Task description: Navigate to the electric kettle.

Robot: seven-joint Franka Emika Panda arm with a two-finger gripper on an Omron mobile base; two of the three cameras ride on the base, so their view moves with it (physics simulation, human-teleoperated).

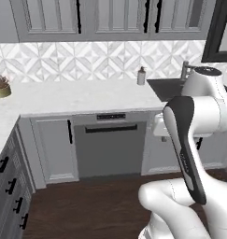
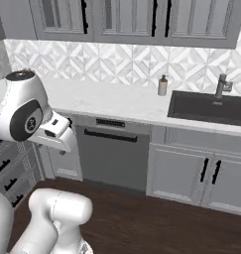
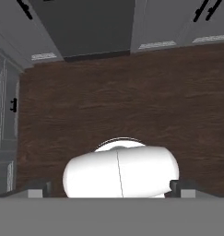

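Light is even and diffuse across the rendered kitchen, with no single source apparent. The white countertop (image 1: 82,95) reads bright, almost washed out, while the sink basin (image 2: 209,108) and the dark wood floor (image 3: 132,97) stay dim. Shadows are soft: a faint band under the counter edge above the dishwasher (image 1: 110,142). All pictures look slightly soft and low in resolution, with jagged edges on the cabinet handles (image 2: 210,170).
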